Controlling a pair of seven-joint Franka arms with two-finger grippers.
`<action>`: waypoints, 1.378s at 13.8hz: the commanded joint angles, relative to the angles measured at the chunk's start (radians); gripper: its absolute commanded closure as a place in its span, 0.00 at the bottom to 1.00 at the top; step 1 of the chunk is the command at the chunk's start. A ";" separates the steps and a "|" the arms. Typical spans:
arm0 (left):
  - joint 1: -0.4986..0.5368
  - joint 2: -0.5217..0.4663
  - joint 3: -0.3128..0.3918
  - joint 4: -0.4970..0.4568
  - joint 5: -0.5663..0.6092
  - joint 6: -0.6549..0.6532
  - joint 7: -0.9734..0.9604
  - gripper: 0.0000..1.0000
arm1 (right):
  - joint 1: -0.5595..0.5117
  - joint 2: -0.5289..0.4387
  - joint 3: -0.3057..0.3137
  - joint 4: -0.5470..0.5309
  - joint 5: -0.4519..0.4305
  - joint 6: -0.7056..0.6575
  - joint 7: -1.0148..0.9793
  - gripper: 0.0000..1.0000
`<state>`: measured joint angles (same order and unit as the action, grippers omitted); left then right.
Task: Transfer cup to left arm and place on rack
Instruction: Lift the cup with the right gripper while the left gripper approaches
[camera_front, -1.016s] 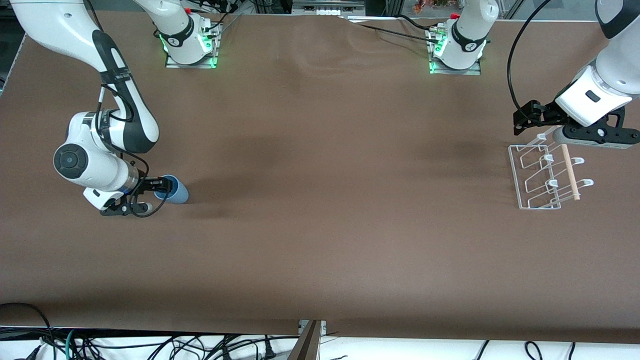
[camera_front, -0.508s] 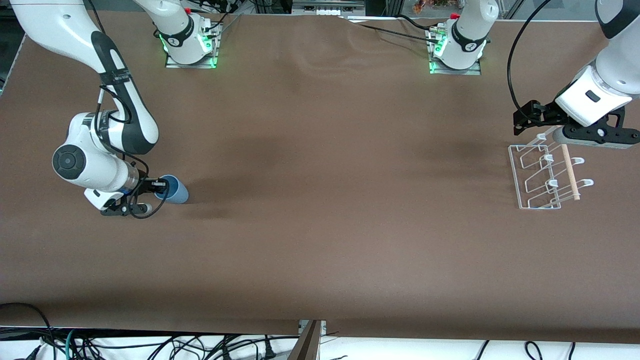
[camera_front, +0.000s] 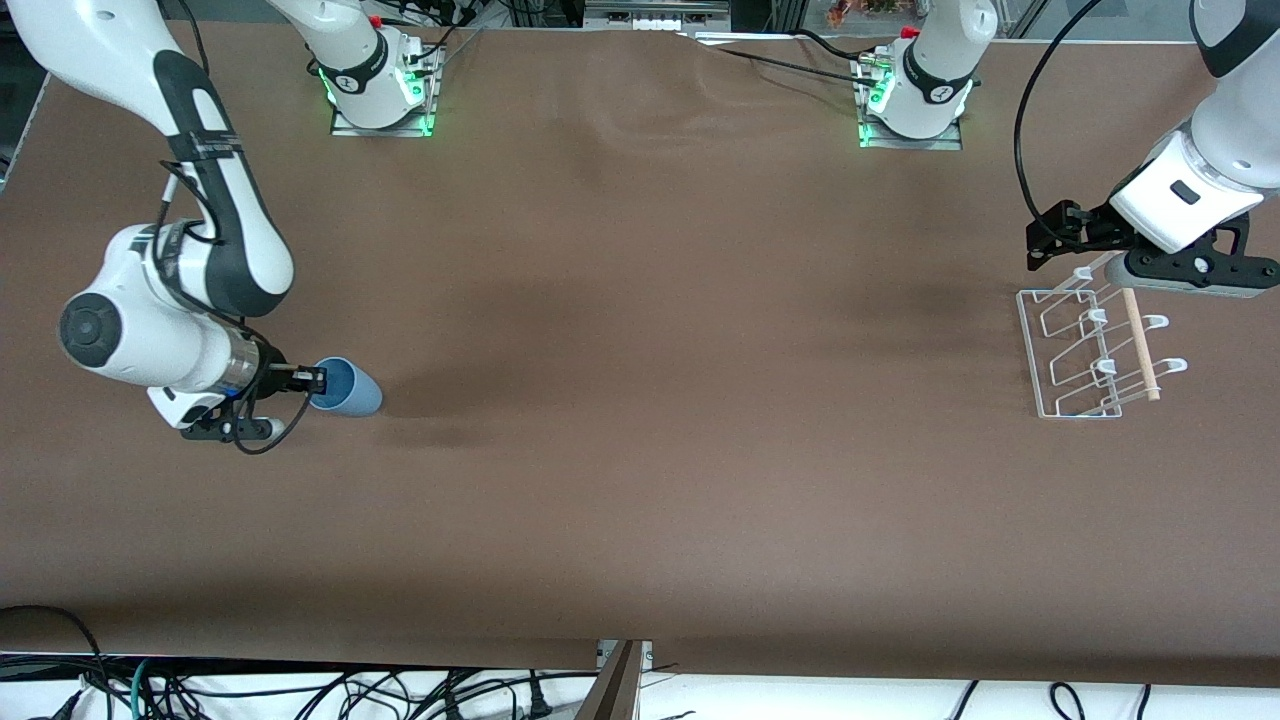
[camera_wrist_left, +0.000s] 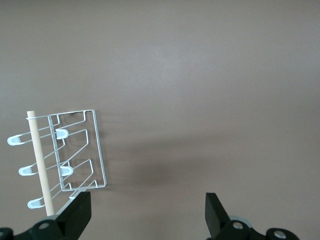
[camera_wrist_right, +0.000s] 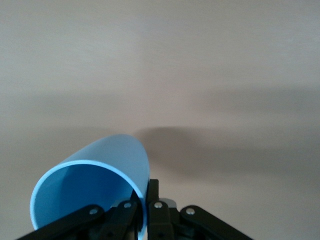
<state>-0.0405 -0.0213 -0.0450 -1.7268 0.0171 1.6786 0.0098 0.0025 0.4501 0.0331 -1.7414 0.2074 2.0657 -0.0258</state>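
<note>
The light-blue cup (camera_front: 348, 388) lies tilted on its side, low over the table toward the right arm's end, with its open mouth facing the right gripper (camera_front: 312, 380). That gripper is shut on the cup's rim. In the right wrist view one finger is inside the cup (camera_wrist_right: 100, 175) and one outside, and the right gripper (camera_wrist_right: 145, 201) pinches the wall. The white wire rack (camera_front: 1085, 350) with its wooden dowel stands toward the left arm's end. The left gripper (camera_front: 1048, 243) waits open and empty over the rack's end nearest the bases. The rack (camera_wrist_left: 75, 150) also shows in the left wrist view beside the left gripper (camera_wrist_left: 147, 216).
The brown table (camera_front: 640, 400) stretches bare between the cup and the rack. The two arm bases (camera_front: 380, 90) stand with green lights along the table's edge farthest from the front camera. Cables (camera_front: 300, 690) lie below the near edge.
The right arm's wrist and elbow have swung toward its end of the table with the cup held by the rim. The cup's mouth shows more. The left arm has not moved.
</note>
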 joint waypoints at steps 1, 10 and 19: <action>-0.016 0.000 -0.003 0.012 0.003 -0.019 0.013 0.00 | 0.000 -0.005 0.013 0.110 0.177 -0.161 0.000 1.00; -0.022 0.110 -0.045 0.012 -0.239 -0.031 0.290 0.00 | 0.120 0.005 0.128 0.220 0.656 -0.193 0.020 1.00; -0.142 0.215 -0.047 0.055 -0.692 0.190 0.779 0.00 | 0.329 0.153 0.128 0.407 0.970 -0.062 0.018 1.00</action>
<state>-0.1222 0.1712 -0.0972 -1.7227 -0.6411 1.8281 0.7246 0.3043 0.5546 0.1622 -1.4076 1.1226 1.9968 -0.0110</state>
